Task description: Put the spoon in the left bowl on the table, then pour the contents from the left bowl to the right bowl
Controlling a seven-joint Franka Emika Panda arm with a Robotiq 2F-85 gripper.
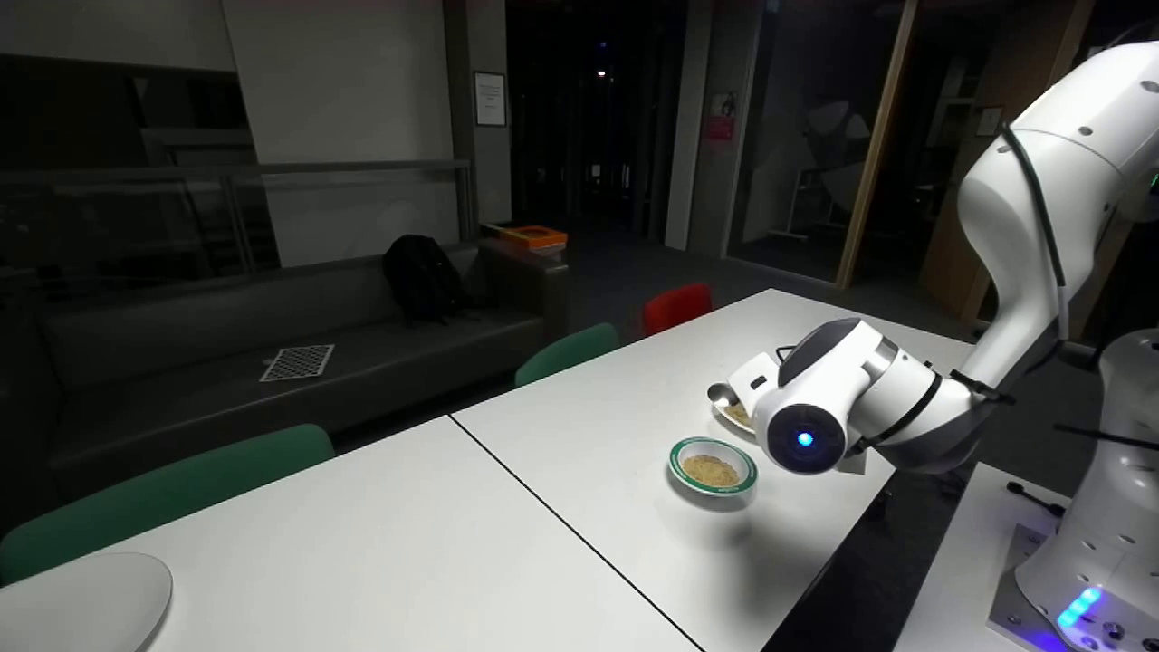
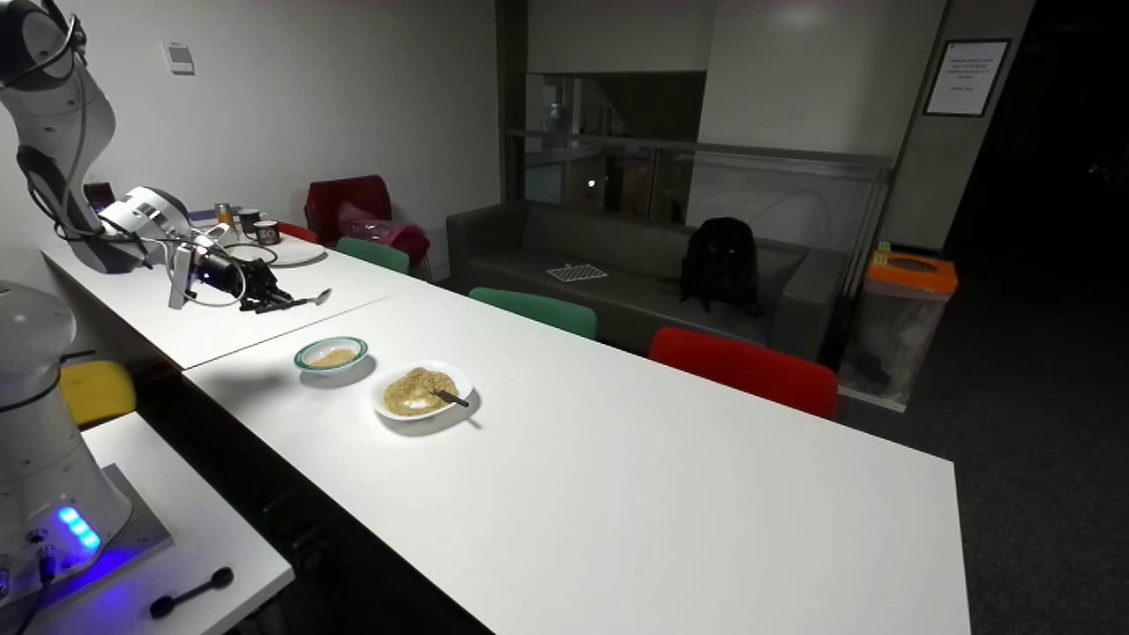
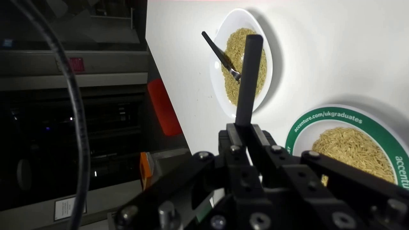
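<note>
My gripper (image 3: pixel 244 127) is shut on the dark handle of a spoon (image 3: pixel 250 76). The spoon's silver head (image 2: pixel 324 296) points away from the fingers; it also shows in an exterior view (image 1: pixel 722 394). The gripper (image 2: pixel 280 303) is held above the white table (image 2: pixel 661 476), beyond the left bowl (image 2: pixel 331 368). The green-rimmed left bowl also shows in the wrist view (image 3: pixel 335 116) with tan, grain-like contents (image 3: pixel 351 150). The cream-white right bowl (image 3: pixel 235 20) also holds tan grains, and the spoon handle crosses in front of it. In an exterior view the arm partly hides this bowl (image 1: pixel 724 417).
A second dark-handled utensil (image 3: pixel 217 52) rests in the right bowl, its handle over the rim (image 2: pixel 452 398). A large white plate (image 1: pixel 81 598) and mugs (image 2: pixel 267 232) stand farther along the table. Green (image 2: pixel 534 310) and red (image 2: pixel 745 369) chairs line the far edge.
</note>
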